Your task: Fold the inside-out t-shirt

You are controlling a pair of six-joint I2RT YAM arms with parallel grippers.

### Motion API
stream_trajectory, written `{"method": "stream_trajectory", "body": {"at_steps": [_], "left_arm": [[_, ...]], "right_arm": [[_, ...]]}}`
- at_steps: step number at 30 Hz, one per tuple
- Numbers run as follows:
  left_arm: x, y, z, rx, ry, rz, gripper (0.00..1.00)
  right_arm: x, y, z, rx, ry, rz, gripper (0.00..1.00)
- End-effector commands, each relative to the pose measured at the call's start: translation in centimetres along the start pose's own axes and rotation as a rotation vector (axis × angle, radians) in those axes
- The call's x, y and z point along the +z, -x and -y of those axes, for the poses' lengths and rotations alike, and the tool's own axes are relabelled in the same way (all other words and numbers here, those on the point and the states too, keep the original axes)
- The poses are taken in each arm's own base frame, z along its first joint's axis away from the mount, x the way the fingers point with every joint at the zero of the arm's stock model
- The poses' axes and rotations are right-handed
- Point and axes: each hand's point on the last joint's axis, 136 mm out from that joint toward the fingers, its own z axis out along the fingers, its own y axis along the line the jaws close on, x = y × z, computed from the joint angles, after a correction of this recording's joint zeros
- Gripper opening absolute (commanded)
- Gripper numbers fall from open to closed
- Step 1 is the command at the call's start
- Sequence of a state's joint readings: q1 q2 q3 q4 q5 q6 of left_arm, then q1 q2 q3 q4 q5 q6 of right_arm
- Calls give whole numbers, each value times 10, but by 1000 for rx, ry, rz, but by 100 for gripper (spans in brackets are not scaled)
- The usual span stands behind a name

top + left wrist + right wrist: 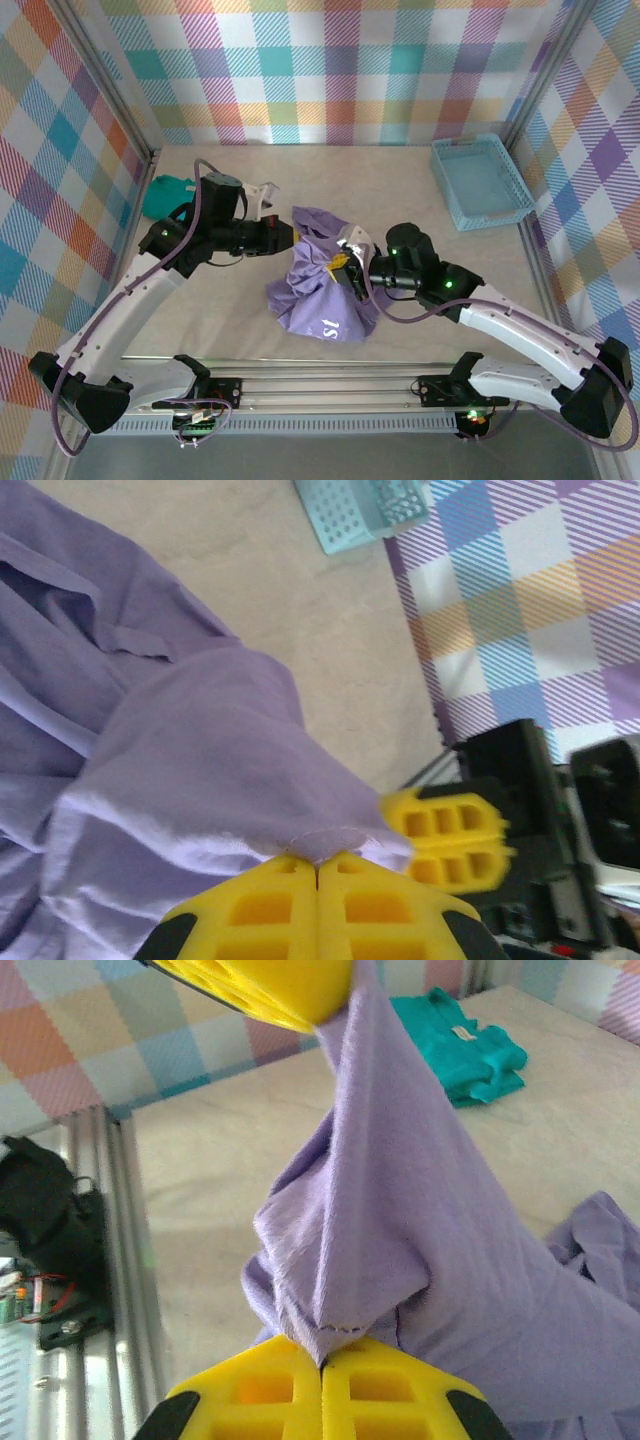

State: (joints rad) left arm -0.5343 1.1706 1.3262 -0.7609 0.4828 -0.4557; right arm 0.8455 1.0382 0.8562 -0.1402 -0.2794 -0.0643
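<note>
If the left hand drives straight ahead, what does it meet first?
The shirt the left hand pinches, bunched just ahead; beyond that probably the right hand, though depth is unclear.

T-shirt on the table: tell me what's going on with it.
Both arms have the purple t-shirt pinched. The left gripper is shut on a fold at its far edge. The right gripper is shut on fabric nearer the middle, and cloth is stretched between them. The rest lies bunched on the table, not yet folded. A teal garment sits far left, a blue basket far right.
</note>
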Motion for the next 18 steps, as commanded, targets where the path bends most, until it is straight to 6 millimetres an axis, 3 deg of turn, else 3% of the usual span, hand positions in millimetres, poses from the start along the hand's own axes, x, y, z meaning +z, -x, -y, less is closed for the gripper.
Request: {"method": "stream_trajectory", "body": {"at_steps": [1,4,9,14,18], "left_arm": [[-6,11,-17,58,100,65,0],[1,11,-19,58,84,77,0],[2,2,-19,49,50,80,37],[-12,-10,-28,54,76,128,55],[-8,-24,-30,14,55,88,64]], "right_arm": [[-3,13,-23,8,172,70,0],[3,22,-16,58,177,115,0],[20,31,-8,159,196,143,0],[30,27,2,207,168,134,0],[32,27,6,221,160,135,0]]}}
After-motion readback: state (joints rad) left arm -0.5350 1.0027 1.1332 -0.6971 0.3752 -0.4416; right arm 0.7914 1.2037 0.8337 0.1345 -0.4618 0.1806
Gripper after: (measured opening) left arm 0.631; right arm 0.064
